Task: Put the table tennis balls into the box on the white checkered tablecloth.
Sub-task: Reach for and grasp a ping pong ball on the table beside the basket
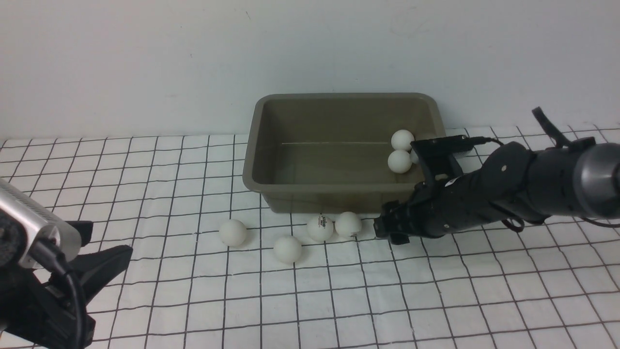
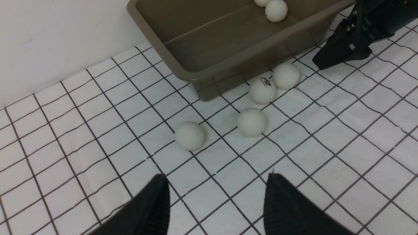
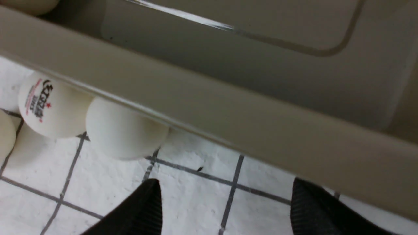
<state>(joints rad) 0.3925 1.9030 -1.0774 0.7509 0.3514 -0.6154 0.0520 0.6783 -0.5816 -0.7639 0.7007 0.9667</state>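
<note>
On the checkered cloth (image 1: 436,300), four balls (image 1: 287,249) lie just in front of the box (image 1: 252,165). Two, perhaps a hidden third, are inside. The right pincer (image 3: 228,209), beside the box's front, and the left pincer (image 2: 215,202), well back, stand wide and empty.

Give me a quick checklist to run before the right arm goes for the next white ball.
1. Right tool open and empty: ok.
2. Left tool open, away from the balls: ok.
3. Nearest plain white plastic ball between the right jaws: not ok, it lies off to one side.
4. Space around it: not ok, logo-printed white ball alongside, olive-grey plastic box rim close.
5. Room in box: ok.
</note>
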